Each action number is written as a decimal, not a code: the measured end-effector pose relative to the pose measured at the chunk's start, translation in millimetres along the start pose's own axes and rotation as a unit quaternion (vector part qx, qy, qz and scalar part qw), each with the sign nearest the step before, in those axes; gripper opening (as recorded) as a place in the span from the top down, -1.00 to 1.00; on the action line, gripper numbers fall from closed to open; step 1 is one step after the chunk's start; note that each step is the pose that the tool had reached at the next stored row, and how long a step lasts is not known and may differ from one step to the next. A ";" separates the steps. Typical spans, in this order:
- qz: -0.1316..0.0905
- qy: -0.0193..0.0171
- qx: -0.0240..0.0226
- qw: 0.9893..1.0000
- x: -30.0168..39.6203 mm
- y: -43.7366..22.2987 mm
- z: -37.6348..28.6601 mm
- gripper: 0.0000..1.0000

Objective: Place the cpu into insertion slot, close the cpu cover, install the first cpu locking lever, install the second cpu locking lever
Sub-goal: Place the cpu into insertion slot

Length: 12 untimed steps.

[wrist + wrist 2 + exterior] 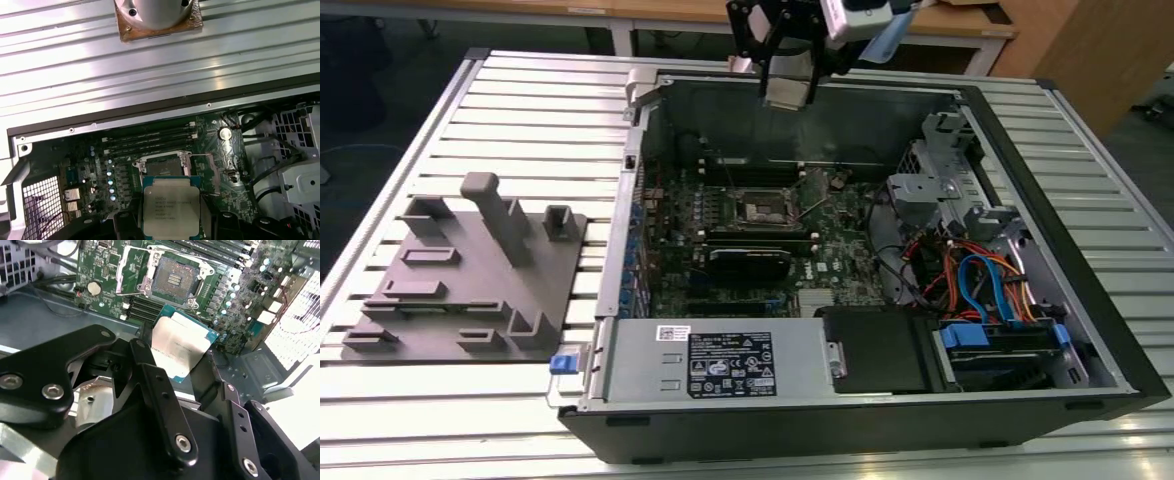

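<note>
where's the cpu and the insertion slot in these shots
cpu (182, 345): second wrist view, middle of its silvery metal top.
insertion slot (175, 280): second wrist view, dark centre of the recess inside its metal rim.

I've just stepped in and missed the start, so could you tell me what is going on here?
The robot arm's gripper holds the cpu by its edges, above the open computer case. The insertion slot on the green motherboard lies empty and uncovered inside the case, so the chip has not yet been seated.
</note>
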State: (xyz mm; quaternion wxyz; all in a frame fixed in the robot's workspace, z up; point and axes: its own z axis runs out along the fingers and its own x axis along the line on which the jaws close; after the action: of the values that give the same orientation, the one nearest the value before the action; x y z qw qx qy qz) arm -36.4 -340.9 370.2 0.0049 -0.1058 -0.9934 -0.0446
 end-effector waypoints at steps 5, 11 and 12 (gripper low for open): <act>0.005 0.000 0.000 1.000 0.0 0.0 0.1 -0.08; 0.011 -0.001 0.000 1.000 0.0 0.0 0.2 -0.08; 0.015 -0.001 0.000 1.000 0.0 0.0 0.2 -0.08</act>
State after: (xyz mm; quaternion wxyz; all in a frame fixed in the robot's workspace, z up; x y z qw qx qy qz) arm -36.5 -340.9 370.0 0.0041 -0.1208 -0.9917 -0.0445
